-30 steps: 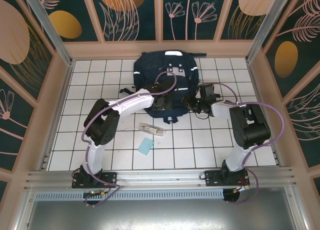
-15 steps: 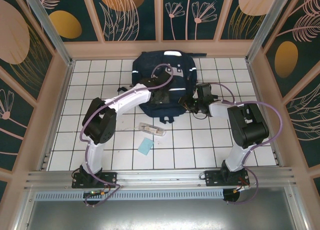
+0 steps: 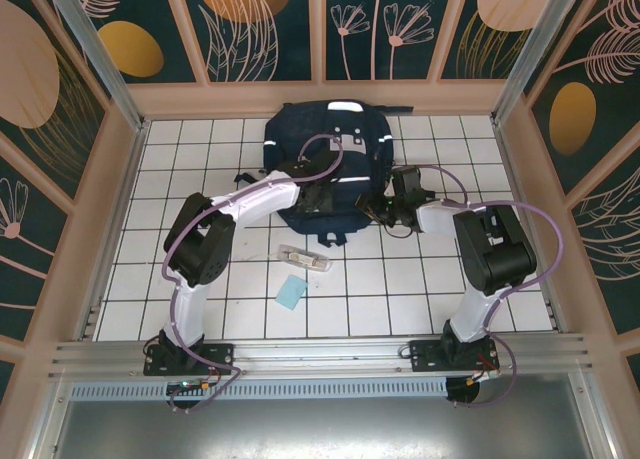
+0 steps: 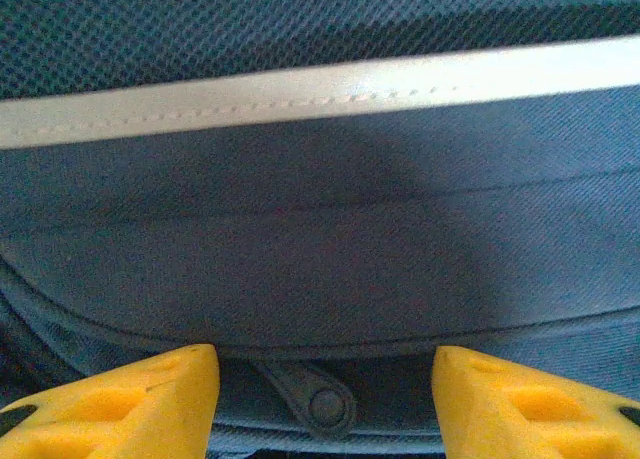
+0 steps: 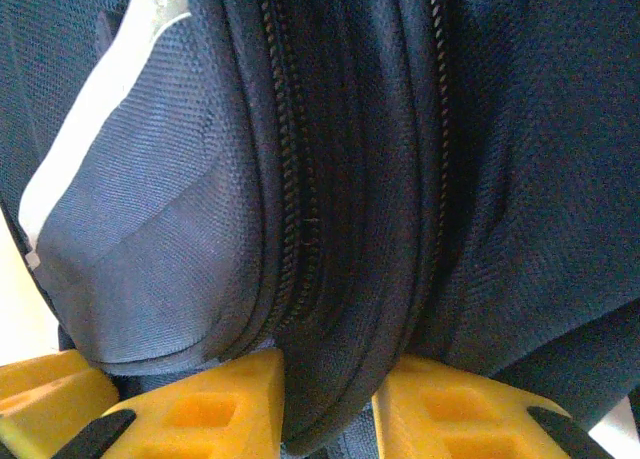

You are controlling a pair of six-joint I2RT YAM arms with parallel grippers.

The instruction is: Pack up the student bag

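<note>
Presently, the right hand [image 5: 330, 404] is clamped on the bag [image 5: 150, 229]. Its yellow fingers [image 5: 210, 409] pinch a fold of navy cloth, and a dark zip track runs up from between them. Seen from above, this hand [image 3: 378, 208] sits at the bag's near right corner.

The left hand [image 4: 325, 384] stands apart and grips nothing. A dark zip pull [image 4: 318, 399] lies in the gap between its fingers [image 4: 130, 404], and a white reflective stripe [image 4: 320, 84] crosses the cloth beyond.

The bag is navy woven cloth with white reflective stripes, grey patches with buckles on its far half, and dark straps. It lies flat at the far middle of the tabletop [image 3: 200, 289], with its far end near the back wall. Its long axis runs near to far, and a dark strap loop sticks out at the near end, toward the arms. Which end is the top cannot be told.

Nearer the arms and apart from the bag lie a clear case [image 3: 305, 258] and, just beside it, a pale blue flat piece [image 3: 292, 292].
</note>
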